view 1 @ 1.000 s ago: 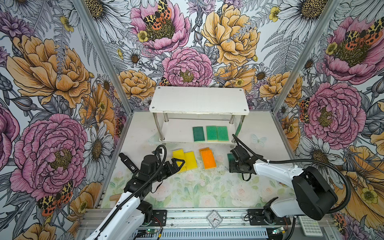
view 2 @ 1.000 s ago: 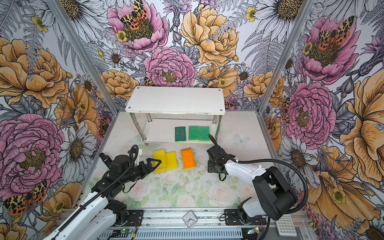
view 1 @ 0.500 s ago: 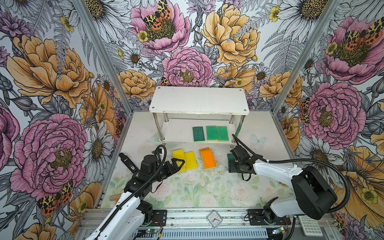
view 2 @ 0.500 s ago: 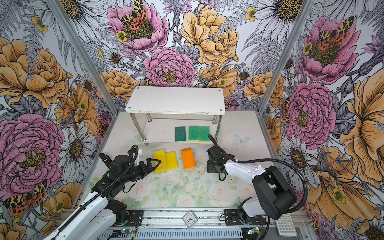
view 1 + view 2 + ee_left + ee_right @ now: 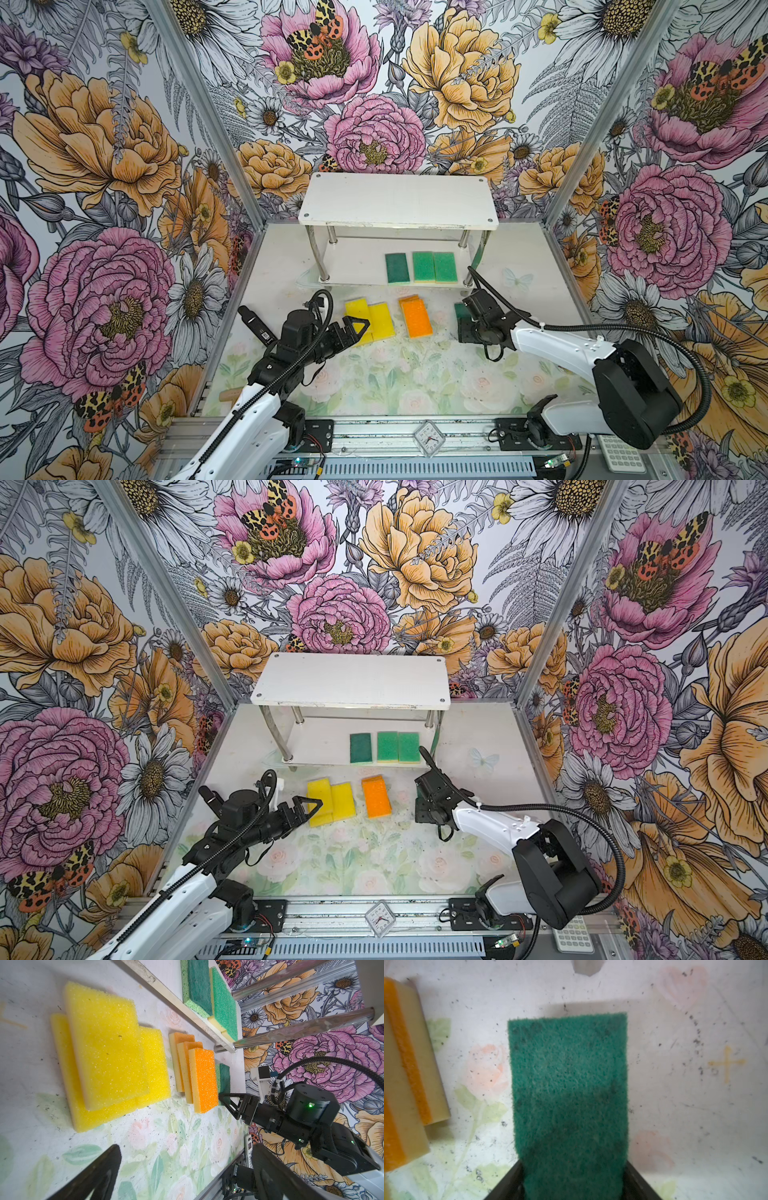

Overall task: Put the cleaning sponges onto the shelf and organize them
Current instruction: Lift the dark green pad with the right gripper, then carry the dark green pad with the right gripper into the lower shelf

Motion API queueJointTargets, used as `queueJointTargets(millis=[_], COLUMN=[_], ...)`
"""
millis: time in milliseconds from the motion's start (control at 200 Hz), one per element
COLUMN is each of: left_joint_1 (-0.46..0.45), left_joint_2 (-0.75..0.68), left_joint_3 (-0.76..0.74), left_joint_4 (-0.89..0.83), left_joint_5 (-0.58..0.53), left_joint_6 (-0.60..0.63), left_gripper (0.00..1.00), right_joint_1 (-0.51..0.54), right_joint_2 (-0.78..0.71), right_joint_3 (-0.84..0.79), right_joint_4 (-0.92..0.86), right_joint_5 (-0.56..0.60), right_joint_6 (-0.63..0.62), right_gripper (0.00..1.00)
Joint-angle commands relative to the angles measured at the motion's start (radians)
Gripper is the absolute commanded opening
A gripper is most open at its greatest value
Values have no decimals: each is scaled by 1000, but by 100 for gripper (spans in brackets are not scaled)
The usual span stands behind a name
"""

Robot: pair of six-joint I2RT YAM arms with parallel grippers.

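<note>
Right side. My right fingers point(image 5: 463, 326) were down at the counter point(image 5: 395, 374), set astride the near end of a dark green sponge point(image 5: 569, 1084). In the right wrist view a finger pressed against each long edge, so I was holding it across its width at a middling spread. The sponge lay scrubby face up, its far end pointing toward the shelf point(image 5: 399, 199). Whether it was clear of the counter I could not tell.

Left side. My left fingers point(image 5: 355, 328) stood wide apart with nothing between them, well above the counter, tips aimed at the yellow sponges point(image 5: 381, 322). In both top views one tip overlapped the near edge of that pile. The left wrist view showed bare counter between tips and pile.

Loose on the counter, in front of the shelf: the yellow sponges in an overlapping pile, one lying on top of the others. Just to their right were the orange sponges point(image 5: 417, 321), three of them, shingled one over the next, pale underlayers showing. The dark green sponge was right of those, apart.

On the shelf: the lower board point(image 5: 353, 266) carried a row toward its right end. It held a darker shelf sponge point(image 5: 397, 268), a small gap, then two lighter green sponges point(image 5: 423, 266) touching side by side, pale layer beneath.
</note>
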Motion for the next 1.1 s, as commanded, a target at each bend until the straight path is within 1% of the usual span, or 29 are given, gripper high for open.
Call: queueJointTargets(millis=[0,150,275,480,655,735,760,851,1006,1096], left_joint_1=[14,19,29,44,69,83,87,97,120,134], left_joint_2=[-19,-30,-43,-64,-71,-69,-69,-72,-80,-83], left_joint_3=[-6,-6,-5,2,-1,-3,-3,-2,-3,-3], left_joint_4=[-8,-12,-18,-37,-46,-47,-47,-49,-58,-65], left_joint_5=[-14,-12,-5,12,17,31,33,46,70,75], left_joint_6=[-6,-6,-7,-4,9,16,15,25,34,43], left_gripper=[99,99,99,99,99,99,99,99,99,99], right_joint_1=[2,30,88,177,236,256,290,330,375,393], right_joint_2=[-50,-85,-111,-63,54,130,153,230,356,424], right_joint_3=[31,75,138,291,427,497,519,589,696,755], right_joint_4=[18,16,16,18,23,31,34,45,77,94], right_joint_5=[-23,-32,-4,50,103,122,127,164,209,218], right_joint_6=[22,29,39,42,63,65,66,82,119,142], right_gripper=[66,65,64,64,64,64,64,64,64,64])
